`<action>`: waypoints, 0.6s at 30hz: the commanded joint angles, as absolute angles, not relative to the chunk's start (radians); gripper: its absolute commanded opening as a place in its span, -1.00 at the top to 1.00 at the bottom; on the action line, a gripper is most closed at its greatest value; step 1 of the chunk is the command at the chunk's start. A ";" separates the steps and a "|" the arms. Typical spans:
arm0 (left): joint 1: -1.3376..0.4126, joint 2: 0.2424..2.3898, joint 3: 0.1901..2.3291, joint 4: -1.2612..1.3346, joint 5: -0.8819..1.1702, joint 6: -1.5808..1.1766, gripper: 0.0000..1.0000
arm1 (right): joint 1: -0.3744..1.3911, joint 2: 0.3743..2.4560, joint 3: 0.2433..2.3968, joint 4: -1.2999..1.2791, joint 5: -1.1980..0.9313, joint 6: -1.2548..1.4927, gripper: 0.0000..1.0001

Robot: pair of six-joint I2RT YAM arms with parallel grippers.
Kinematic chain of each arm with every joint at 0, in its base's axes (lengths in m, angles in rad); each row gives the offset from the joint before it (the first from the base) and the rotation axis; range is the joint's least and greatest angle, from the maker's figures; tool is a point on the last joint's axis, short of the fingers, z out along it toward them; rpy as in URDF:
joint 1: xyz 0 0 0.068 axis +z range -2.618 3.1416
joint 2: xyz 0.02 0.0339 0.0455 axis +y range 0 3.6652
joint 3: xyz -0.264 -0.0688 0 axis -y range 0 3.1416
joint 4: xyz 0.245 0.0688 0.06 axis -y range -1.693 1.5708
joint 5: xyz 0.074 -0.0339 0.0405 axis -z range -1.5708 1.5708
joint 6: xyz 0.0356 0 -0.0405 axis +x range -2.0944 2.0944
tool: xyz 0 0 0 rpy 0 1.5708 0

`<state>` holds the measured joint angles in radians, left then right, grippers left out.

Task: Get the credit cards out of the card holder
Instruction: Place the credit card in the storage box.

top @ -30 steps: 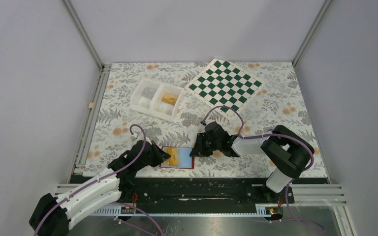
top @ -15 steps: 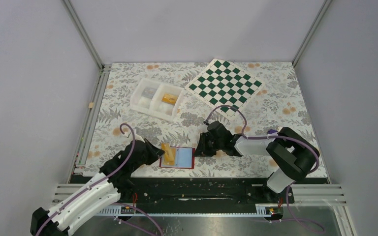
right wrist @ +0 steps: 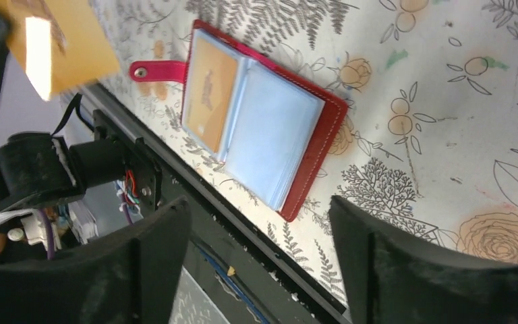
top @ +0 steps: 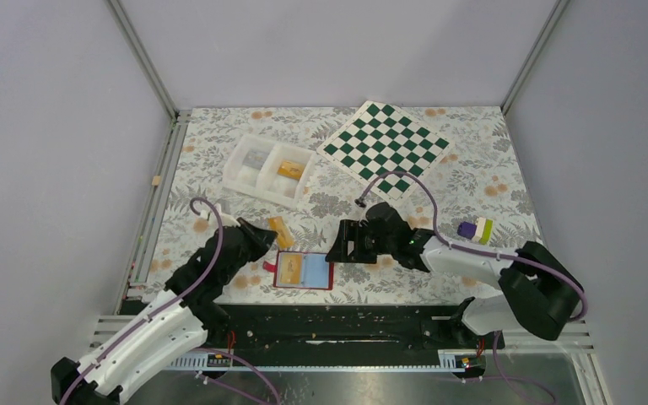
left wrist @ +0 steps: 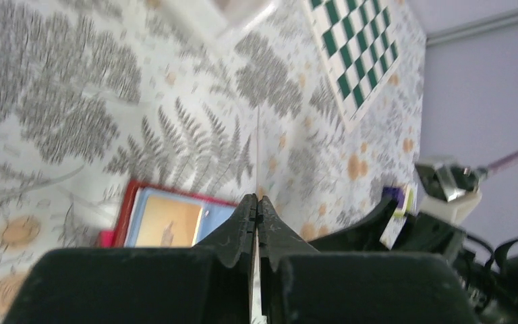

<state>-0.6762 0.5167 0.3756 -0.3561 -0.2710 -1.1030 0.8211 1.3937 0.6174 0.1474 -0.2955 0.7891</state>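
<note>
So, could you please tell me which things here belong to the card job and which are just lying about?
For the job:
card holder, lying open
pocketed credit card, inside it
held credit card, pinched in the left pincer
right pincer, open near the holder

Lying about:
white tray with its contents
chessboard
small purple and green block

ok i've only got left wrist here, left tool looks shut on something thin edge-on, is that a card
Observer: Yes. The top view shows the left tool gripping an orange credit card, just past the card holder's far left corner.
Operator: and the right tool, is it pinning the holder
Observer: Its wrist view shows the right tool open, fingers wide apart; I cannot tell contact.
Operator: anything in the tray
Observer: The white tray has an orange item in its right compartment.
</note>
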 commanded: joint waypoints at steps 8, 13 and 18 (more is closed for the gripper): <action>-0.485 0.818 0.578 0.138 -0.297 -1.048 1.00 | 0.813 1.109 0.586 -0.032 -0.175 0.746 -0.99; -0.406 0.972 0.603 0.353 -0.228 -1.075 1.00 | 0.813 1.013 0.595 -0.143 -0.086 0.716 -0.99; -0.371 1.118 0.623 0.515 -0.198 -1.108 1.00 | 0.812 0.960 0.614 -0.191 -0.057 0.690 -0.99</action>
